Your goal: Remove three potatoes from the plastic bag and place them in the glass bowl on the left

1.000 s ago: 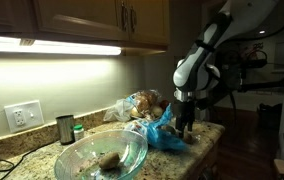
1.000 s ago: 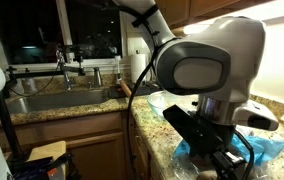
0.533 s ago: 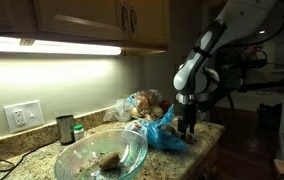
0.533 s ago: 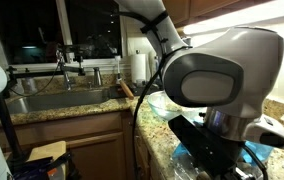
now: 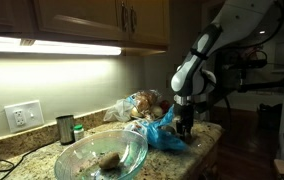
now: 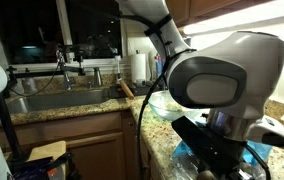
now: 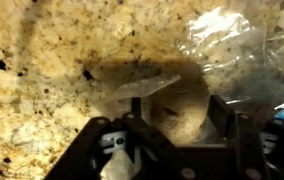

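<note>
Grasp step of the potato transfer, with the pick not yet closed. In an exterior view, large, wide, shallow clear glass bowl at the near edge of the speckled granite surface; inside the bowl, one small oval tan potato, any others not distinguishable at this size. Beside the bowl, on the side away from the small dark metal cup: crumpled blue plastic bag, touching or nearly touching the bowl's rim, and just past the bag the black Robotiq gripper, pointed straight down and low over the surface. Behind the bowl, toward the wall: clear bag of produce.

In the wrist view, another dull tan potato lying on the granite beside a fold of clear film, well apart from the bowl. Jaws spread wide, one to each side of this potato; contact with the skin not evident.

Progress, as a judgement: only one of three visibly delivered, the rest outstanding.

Next move, as a judgement: settle a little lower if needed, close squarely across the potato's short axis, keep the loose film out of the pinch, lift clear of the bag, carry across to the bowl, release low above the glass. Likely risks: round skin rolling out of an off-centre pinch; film dragged up with the lift
</note>
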{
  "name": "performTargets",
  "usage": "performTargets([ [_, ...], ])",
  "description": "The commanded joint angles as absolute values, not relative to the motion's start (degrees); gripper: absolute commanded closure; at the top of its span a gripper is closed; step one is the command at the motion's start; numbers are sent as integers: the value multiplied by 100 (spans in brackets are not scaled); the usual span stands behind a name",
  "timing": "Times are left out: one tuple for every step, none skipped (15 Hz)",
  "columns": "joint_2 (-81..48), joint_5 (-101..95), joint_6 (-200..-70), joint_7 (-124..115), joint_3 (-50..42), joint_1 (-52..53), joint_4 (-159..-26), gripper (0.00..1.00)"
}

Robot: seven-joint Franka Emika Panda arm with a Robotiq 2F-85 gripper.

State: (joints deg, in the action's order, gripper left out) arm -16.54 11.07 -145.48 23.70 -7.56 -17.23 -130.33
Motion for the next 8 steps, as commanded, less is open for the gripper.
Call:
performTargets([
  [-1648, 1240, -14446, 2548, -635, -1834, -12954, 59],
  [-1649, 1240, -14449, 2549, -626, -1837, -12947, 67],
  [-1650, 1246, -14443, 2553, -620, -1843, -12938, 73],
  [-1654, 1242, -14436, 2541, -624, -1846, -12924, 74],
  [-1661, 1228, -14439, 2520, -632, -1843, -12918, 74],
  [-1648, 1192, -14428, 2473, -653, -1830, -12923, 75],
  [-1625, 1164, -14407, 2433, -667, -1817, -12934, 75],
  [-1576, 1113, -14395, 2355, -693, -1788, -12967, 75],
])
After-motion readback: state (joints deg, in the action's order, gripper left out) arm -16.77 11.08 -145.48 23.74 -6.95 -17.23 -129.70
